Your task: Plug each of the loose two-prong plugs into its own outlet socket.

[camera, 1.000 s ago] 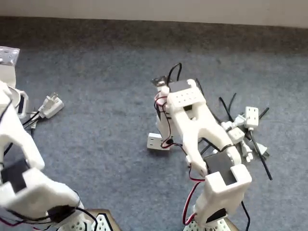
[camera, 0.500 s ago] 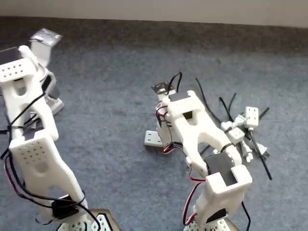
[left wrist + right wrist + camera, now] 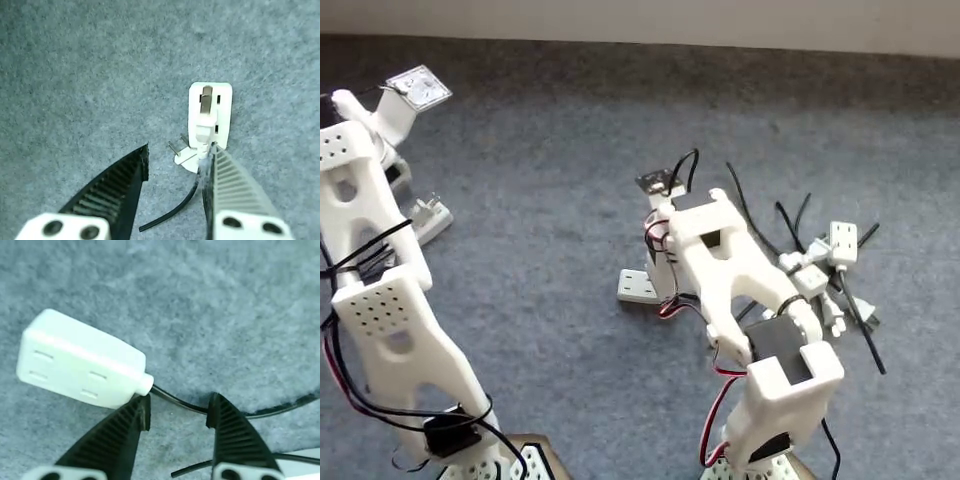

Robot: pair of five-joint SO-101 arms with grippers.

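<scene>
Two arms (image 3: 395, 340) (image 3: 730, 265), three outlet sockets (image 3: 638, 287) (image 3: 842, 243) (image 3: 222, 107), one distinct plug (image 3: 186, 156), further plugs uncountable.

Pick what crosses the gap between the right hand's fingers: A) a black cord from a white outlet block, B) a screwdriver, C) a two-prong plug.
A: the right wrist view shows the black cord running from the white outlet block across the gap of the open right hand.
</scene>
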